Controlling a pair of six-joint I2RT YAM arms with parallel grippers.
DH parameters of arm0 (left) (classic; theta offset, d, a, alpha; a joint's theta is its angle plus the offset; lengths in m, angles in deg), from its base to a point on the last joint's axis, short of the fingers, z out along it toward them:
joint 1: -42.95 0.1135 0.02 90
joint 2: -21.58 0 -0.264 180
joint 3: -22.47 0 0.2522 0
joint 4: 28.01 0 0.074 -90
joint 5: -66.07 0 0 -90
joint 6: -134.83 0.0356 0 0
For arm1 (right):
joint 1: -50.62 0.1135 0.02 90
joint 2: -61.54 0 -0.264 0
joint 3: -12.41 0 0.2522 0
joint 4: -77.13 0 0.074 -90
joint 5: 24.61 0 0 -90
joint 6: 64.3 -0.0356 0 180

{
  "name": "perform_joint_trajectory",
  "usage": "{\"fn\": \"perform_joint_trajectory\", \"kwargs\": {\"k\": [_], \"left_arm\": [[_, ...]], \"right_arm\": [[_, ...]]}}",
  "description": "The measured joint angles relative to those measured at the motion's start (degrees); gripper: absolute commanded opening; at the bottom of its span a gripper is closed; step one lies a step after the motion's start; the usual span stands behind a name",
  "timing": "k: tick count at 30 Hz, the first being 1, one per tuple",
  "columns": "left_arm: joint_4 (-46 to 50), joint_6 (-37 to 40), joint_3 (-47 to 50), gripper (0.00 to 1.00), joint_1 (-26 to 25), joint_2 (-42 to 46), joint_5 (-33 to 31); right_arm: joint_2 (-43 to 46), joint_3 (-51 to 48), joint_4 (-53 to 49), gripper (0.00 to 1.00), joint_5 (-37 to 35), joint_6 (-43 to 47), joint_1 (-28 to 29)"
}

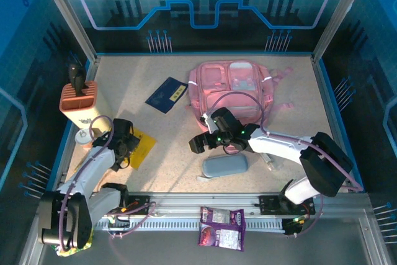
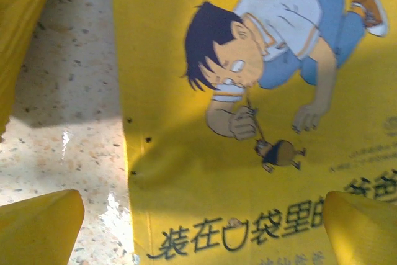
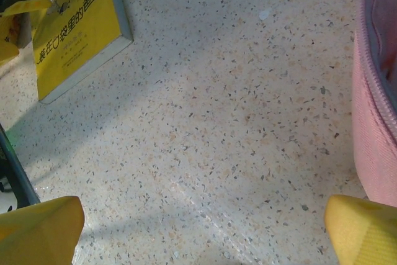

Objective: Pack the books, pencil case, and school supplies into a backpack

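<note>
Left tool (image 1: pixel 123 141) released, fingers spread wide, poised over yellow book (image 1: pixel 142 148) near front-left corner of worktop (image 1: pixel 167 131). Book flat, cartoon cover up. Right tool (image 1: pixel 205 133) also released, fingers wide above bare worktop, just in front of pink backpack (image 1: pixel 232 88). Backpack lies by far edge, right of centre. Navy book (image 1: pixel 166 94) flat, just left of backpack. Grey-blue pencil case (image 1: pixel 225 166) near front edge, centre, close under right tool. Both tools empty.

An orange-and-cream block holder (image 1: pixel 79 101) stands far left; a purple snack packet (image 1: pixel 222 228) lies at the near edge.
</note>
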Motion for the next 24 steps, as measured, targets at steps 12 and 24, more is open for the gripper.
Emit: {"fn": "perform_joint_trajectory", "kwargs": {"k": [12, 24], "left_arm": [[-3.8, 0.0, 0.5, 0.96, 1.0, -6.9, 2.2], [-7.3, 2.1, 0.5, 0.78, -7.8, -8.2, 2.3]], "right_arm": [[-0.5, 0.1, 0.5, 1.00, 1.1, 0.0, -0.7], [-6.8, 5.8, 0.5, 0.98, 3.9, -0.2, -3.4]]}}
